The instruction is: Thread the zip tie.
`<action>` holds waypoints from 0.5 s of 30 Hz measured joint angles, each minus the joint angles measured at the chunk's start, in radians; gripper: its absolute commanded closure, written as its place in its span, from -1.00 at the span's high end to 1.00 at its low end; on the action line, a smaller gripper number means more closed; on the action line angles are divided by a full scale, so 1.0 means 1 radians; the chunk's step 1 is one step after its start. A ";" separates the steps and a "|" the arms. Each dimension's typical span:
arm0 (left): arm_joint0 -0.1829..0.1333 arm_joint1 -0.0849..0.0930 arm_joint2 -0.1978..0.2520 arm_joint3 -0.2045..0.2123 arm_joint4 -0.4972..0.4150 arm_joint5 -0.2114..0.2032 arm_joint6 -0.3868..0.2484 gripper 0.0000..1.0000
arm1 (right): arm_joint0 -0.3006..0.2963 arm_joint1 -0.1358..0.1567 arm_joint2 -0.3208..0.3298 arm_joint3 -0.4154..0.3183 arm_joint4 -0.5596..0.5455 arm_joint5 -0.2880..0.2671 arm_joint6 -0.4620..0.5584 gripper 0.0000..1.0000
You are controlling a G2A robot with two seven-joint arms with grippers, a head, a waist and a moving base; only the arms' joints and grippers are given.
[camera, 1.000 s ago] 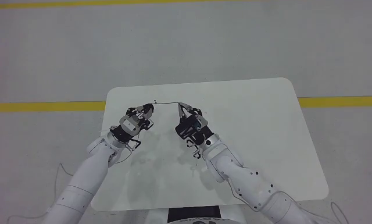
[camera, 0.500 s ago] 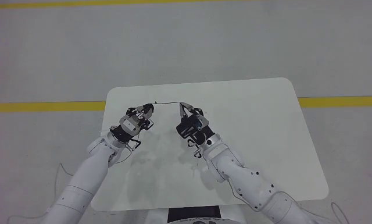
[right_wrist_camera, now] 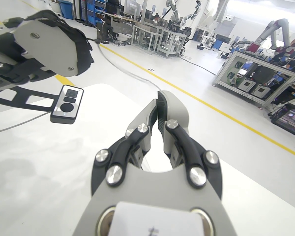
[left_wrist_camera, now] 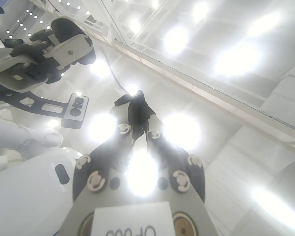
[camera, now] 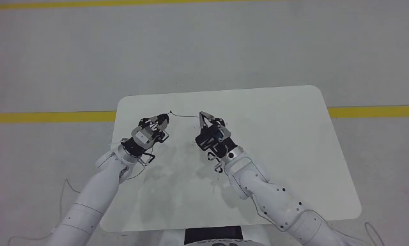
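The zip tie (camera: 185,114) is held up off the table (camera: 287,150), above its far left part, as a thin dark strand running between the two grippers. The left gripper (camera: 165,118) is above the table near the far left corner and is clamped on one end of the zip tie. In its wrist view the dark pads (left_wrist_camera: 137,114) are pressed together, and the strand leaves the tip and curves off to the other gripper. The right gripper (camera: 202,115) is above the table too, closer to the middle of the far edge, and is closed tight just beside the other end, which hangs free. In its wrist view the ribbed fingers (right_wrist_camera: 162,109) meet with no gap and the strand ends right by the tip. The two grippers are near each other but apart, and only the zip tie lies between them, bowing in a gentle curve. I cannot tell which end carries the locking head. On the floor beyond the table a yellow line (camera: 57,116) runs out past both of its sides
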 measured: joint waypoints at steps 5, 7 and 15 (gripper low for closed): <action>0.000 0.000 0.000 0.000 0.000 0.000 0.000 -1.00 | -0.002 0.001 0.005 0.001 0.000 0.000 -0.002 -1.00; 0.000 0.000 0.000 0.000 0.000 0.000 0.000 -1.00 | -0.004 0.002 0.007 0.000 0.000 0.000 -0.002 -1.00; 0.000 0.000 0.000 0.000 0.000 0.000 0.000 -1.00 | -0.011 0.006 0.018 -0.005 0.000 0.002 -0.002 -1.00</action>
